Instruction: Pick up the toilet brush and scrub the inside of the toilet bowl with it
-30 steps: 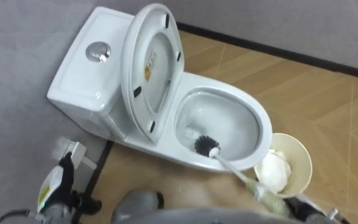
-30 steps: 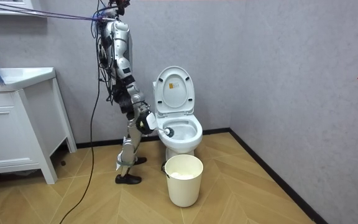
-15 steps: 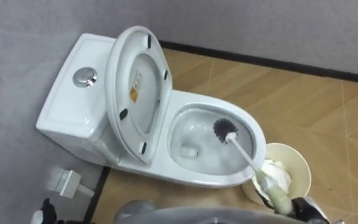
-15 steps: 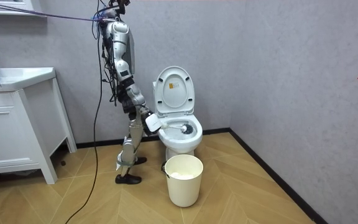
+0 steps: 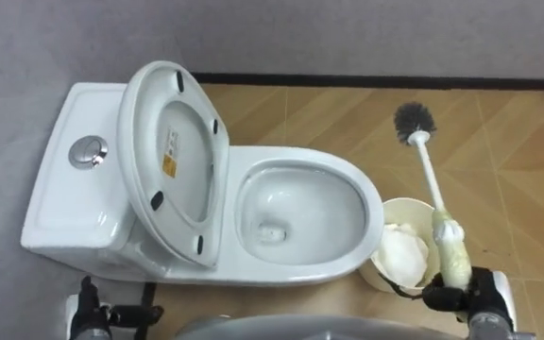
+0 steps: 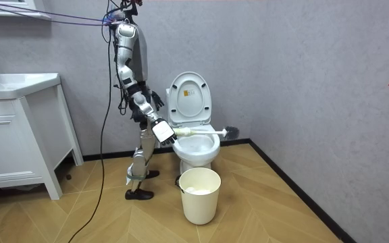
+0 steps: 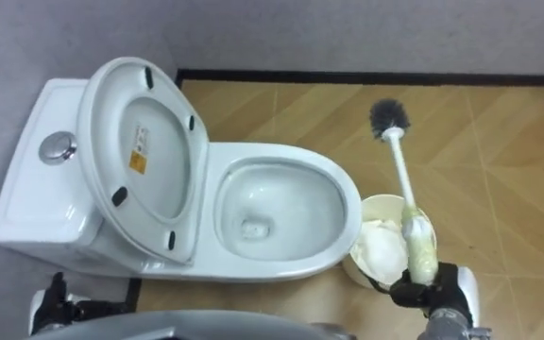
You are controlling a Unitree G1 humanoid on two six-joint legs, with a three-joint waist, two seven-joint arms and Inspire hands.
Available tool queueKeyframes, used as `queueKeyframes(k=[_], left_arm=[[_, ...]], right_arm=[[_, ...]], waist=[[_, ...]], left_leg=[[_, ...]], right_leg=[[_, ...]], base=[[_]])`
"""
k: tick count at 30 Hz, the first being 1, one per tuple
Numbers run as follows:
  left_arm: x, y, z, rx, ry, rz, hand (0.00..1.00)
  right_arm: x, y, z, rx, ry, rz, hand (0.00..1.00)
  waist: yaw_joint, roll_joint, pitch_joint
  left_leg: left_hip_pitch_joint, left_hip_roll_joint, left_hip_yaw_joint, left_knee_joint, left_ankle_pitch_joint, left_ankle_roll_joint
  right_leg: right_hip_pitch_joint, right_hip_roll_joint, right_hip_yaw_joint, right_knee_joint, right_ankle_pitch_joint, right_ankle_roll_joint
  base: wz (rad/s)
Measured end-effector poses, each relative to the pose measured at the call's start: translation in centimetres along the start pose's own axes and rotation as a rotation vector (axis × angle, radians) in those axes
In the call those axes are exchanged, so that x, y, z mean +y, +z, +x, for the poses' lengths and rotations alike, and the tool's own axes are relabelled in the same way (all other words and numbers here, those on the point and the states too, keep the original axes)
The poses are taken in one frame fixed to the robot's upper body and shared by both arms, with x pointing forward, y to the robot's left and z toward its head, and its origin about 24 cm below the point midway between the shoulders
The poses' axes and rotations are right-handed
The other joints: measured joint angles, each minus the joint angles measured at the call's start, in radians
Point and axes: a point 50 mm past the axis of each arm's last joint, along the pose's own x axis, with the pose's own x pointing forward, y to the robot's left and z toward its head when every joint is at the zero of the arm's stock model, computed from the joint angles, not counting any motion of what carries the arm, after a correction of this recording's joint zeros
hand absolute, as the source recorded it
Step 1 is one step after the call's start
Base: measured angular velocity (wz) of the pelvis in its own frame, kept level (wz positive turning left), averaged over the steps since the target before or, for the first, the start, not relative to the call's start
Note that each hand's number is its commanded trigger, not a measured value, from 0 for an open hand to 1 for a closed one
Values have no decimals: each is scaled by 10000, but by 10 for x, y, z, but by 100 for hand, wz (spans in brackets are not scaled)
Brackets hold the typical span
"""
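The white toilet point(image 5: 348, 194) stands against the grey wall with its lid and seat point(image 5: 173, 156) raised and the bowl point(image 7: 277, 212) uncovered. My right hand point(image 5: 461, 298) at the lower right edge is shut on the pale grip of the toilet brush point(image 5: 428, 179). Its black bristle head point(image 7: 389, 117) is out of the bowl, held in the air to the right of the rim. In the room view the brush point(image 6: 204, 131) lies about level above the bowl, coming from my right hand point(image 6: 163, 130). My left hand point(image 5: 88, 310) shows as a dark shape at the lower left edge.
A cream waste bin point(image 5: 392, 219) with white paper in it stands on the wood floor by the bowl's front right, under the brush handle. The flush button point(image 5: 88, 151) sits on the cistern. A white cabinet point(image 6: 19, 128) stands behind me at the room view's left.
The brush head has come up out of the bowl and swung right, over the rim and above the floor. My head camera has shifted as I straightened.
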Motion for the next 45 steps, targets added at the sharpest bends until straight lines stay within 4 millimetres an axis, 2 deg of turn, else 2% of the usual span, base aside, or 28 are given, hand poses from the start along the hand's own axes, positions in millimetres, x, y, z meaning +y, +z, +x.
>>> queueKeyframes(k=[5,6,7,8,15,24,38,45], left_arm=[[-2,-6,0,211,-401,339,0],[-2,-5,0,206,-429,334,0],[-2,-5,0,190,-431,327,0],[-2,-5,0,192,-431,333,0],[-3,-12,-1,499,-658,605,0],[-2,-19,-2,841,-673,877,0],[-5,-24,-3,1295,-1107,948,0],[-6,-25,-4,1414,-1133,949,0]], right_arm=[[2,-14,-4,487,-99,118,100],[3,-17,-5,589,-118,106,73],[3,-18,-6,652,-143,108,15],[4,-22,-7,788,-151,83,0],[6,-46,-14,1856,125,-324,0],[10,-69,-21,3112,893,-1244,0],[22,-84,-30,4361,2801,-1900,0],[24,-82,-29,4491,3227,-2219,0]], waist=[[-202,-11,1],[-221,-10,2],[-228,-8,2],[-234,0,2],[-214,106,10],[-245,105,12],[-292,85,39],[-300,62,27]], left_leg=[[7,31,-8,-23,-1,-1],[10,42,-8,-22,-1,-2],[11,49,-8,-21,-1,-2],[18,62,-8,-22,-1,-2],[88,69,-11,-103,-2,-2],[208,61,-10,-138,-2,0],[322,57,27,-189,-1,2],[324,56,23,-190,-1,2]], right_leg=[[0,16,40,-9,52,-16],[-1,18,45,-7,59,-25],[0,18,48,-9,67,-32],[-1,15,50,-7,73,-38],[-7,47,187,-69,94,3],[-1,77,312,17,104,18],[76,77,351,12,104,20],[76,79,356,13,105,20]], base=[[-2],[0],[0],[-3],[-2],[-3],[-1],[0]])
